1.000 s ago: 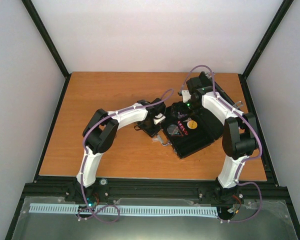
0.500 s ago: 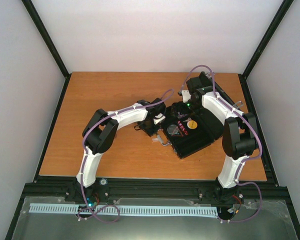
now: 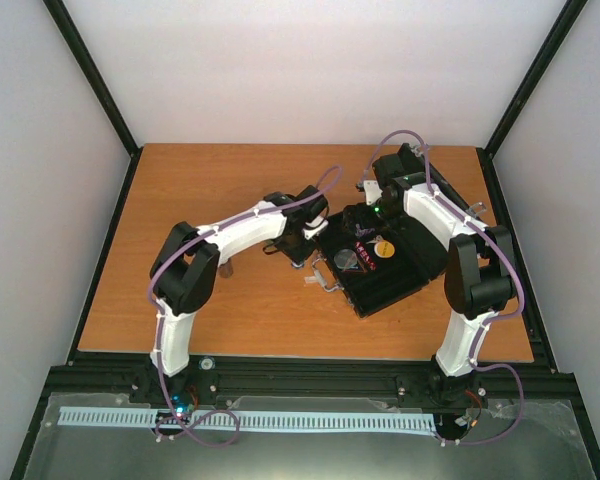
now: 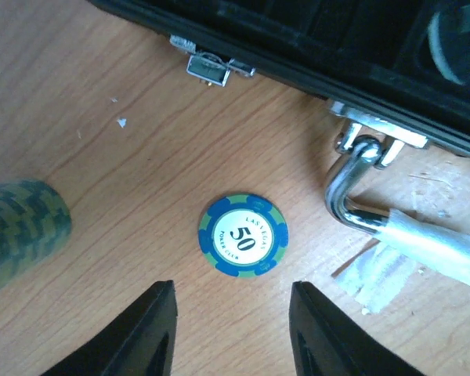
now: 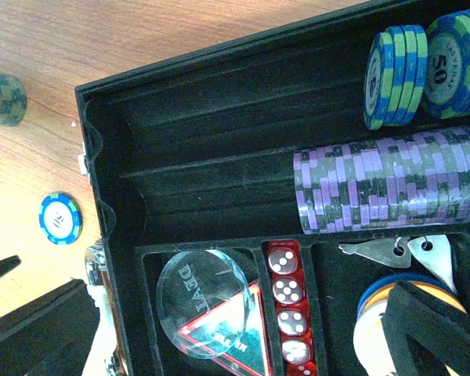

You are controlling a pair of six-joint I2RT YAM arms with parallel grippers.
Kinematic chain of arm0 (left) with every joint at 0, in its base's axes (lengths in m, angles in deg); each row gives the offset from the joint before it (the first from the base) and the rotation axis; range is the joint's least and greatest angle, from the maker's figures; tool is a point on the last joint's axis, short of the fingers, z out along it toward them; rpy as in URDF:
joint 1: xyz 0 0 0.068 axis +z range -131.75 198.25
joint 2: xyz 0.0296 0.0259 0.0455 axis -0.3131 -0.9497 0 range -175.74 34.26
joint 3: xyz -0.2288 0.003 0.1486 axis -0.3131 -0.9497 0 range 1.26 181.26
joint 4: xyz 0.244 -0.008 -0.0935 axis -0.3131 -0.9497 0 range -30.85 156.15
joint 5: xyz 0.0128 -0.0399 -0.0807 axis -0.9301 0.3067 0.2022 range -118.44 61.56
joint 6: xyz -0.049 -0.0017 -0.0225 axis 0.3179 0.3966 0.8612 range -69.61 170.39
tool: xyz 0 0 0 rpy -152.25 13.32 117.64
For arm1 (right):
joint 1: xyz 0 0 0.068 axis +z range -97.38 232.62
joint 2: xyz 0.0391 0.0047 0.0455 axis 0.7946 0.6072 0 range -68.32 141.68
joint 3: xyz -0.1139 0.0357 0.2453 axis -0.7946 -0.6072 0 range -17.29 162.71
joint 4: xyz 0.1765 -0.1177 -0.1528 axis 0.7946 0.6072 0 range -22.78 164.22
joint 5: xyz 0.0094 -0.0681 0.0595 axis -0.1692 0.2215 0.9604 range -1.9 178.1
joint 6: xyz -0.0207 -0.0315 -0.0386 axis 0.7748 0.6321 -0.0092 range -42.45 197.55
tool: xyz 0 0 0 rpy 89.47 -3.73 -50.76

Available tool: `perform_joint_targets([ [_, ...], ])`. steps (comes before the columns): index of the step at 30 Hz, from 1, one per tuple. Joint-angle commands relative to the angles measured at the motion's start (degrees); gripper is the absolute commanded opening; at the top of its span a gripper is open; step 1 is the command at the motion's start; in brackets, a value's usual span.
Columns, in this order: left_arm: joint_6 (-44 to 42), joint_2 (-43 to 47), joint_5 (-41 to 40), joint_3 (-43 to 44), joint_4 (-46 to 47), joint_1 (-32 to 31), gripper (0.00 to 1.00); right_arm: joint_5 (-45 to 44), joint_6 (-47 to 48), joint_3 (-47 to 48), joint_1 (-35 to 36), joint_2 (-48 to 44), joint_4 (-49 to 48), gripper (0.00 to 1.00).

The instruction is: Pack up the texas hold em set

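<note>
The left arm has risen a little beside the case (image 4: 313, 39). Its end effector (image 4: 231, 313) stands partly spread and empty, just short of the loose blue chip (image 4: 243, 236) on the counter (image 4: 125, 157). The right end effector (image 5: 219, 313) hangs wide apart over the case. Risk: the flat chip skids under the fingertips instead of lifting.

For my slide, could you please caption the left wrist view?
Left fingers open above a blue 50 chip beside the case.

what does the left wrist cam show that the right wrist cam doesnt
Only left wrist: a clear outside look at the latch and handle on the case. Only right wrist: a purple chip row and red dice in the case. Both: the loose blue chip on the table and a dark green chip stack near it.
</note>
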Motion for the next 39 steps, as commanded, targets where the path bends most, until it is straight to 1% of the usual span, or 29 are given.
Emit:
perform_joint_targets([
  [1,1.2,3.3,1.0,1.0,-0.7,0.4,0.47,1.4,-0.3,-0.2,-0.5,-1.6,-0.8,1.0],
  [4,1.7,4.5,2.6,-0.4,-0.7,0.6,0.59,2.2,-0.1,-0.4,-0.4,-1.9,-0.5,1.0],
  [10,1.8,6.6,5.6,-3.9,1.1,0.8,0.93,1.0,-0.1,-0.4,-0.4,-2.7,0.3,1.0],
  [11,1.6,6.4,6.1,-4.1,1.6,0.8,0.97,1.2,-0.2,-0.4,-0.4,-2.7,0.3,1.0],
  [12,1.3,5.9,6.8,-4.1,2.0,0.8,0.98,1.3,-0.3,-0.4,-0.4,-2.8,0.3,1.0],
  [17,0.7,0.7,7.0,-1.0,1.9,0.8,0.95,2.4,-0.7,-0.2,-0.4,-2.5,0.6,1.0],
  [19,-0.1,-1.0,6.6,-0.2,1.9,0.8,0.93,2.5,-0.5,-0.1,-0.4,-2.5,0.9,1.0],
  [24,-2.3,-5.0,6.0,1.3,0.8,1.2,0.9,2.8,0.0,-0.3,-0.4,-2.5,1.3,1.0],
  [28,-2.4,-5.6,5.2,1.7,0.7,1.6,0.9,3.1,0.2,-0.4,-0.4,-2.5,1.0,1.0],
  [31,-3.4,-6.6,4.4,3.9,-1.2,1.8,0.89,3.2,0.2,-0.4,-0.4,-2.2,0.9,1.0],
  [34,-4.3,-7.4,5.2,6.0,-2.4,2.3,0.88,3.4,0.2,-0.1,-0.4,-1.7,0.7,1.0],
  [39,-5.0,-8.8,7.5,7.2,-3.7,3.5,0.81,3.2,0.3,-0.3,-0.4,-1.4,0.7,1.0],
])
